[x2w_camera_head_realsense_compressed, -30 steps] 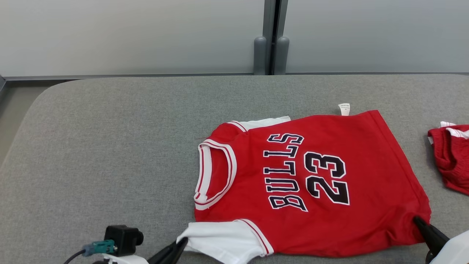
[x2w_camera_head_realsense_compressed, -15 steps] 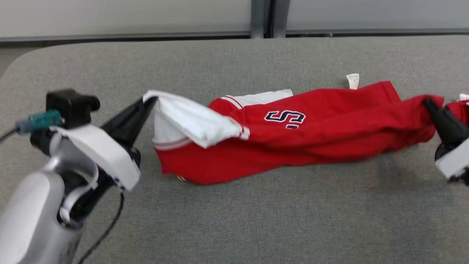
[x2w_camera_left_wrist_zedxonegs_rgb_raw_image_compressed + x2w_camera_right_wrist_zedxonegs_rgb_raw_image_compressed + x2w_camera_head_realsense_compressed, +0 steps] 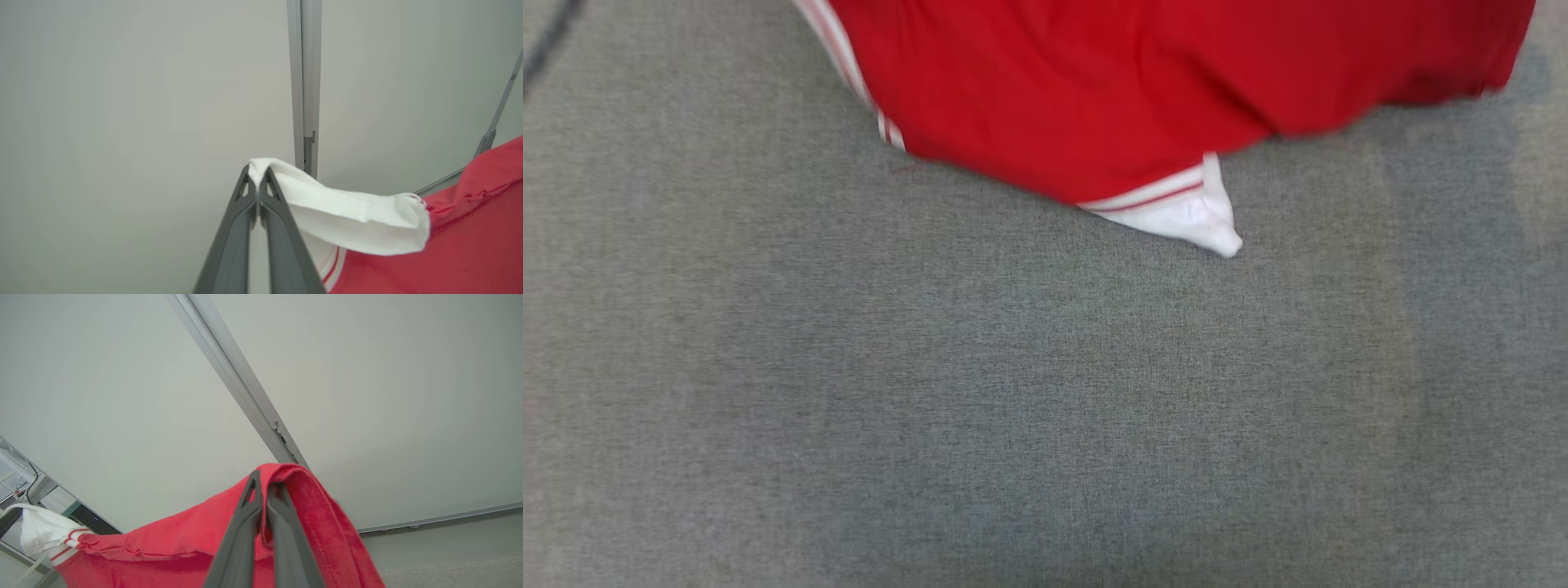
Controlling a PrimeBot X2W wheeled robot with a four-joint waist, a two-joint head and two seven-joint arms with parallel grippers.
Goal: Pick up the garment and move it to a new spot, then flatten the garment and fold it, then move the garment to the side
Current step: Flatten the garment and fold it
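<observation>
Jaws of the left gripper (image 3: 257,171) are closed on the tip of a white sleeve (image 3: 351,220), and those of the right gripper (image 3: 263,479) are clamped over a red edge of the jersey (image 3: 163,539). The cloth folded over the right fingertips hides how much they hold. Both wrist views show the jersey strung between the two grippers against a pale wall (image 3: 122,102). The head view is blurred and its top edge cuts the jersey off, so only the lower red part and a second sleeve (image 3: 1184,216) hanging toward the grey table (image 3: 1013,408) are seen; whether that sleeve touches the table cannot be told. Half a second ago the jersey still sagged onto the table. Now it is raised, and the camera has tipped down.
</observation>
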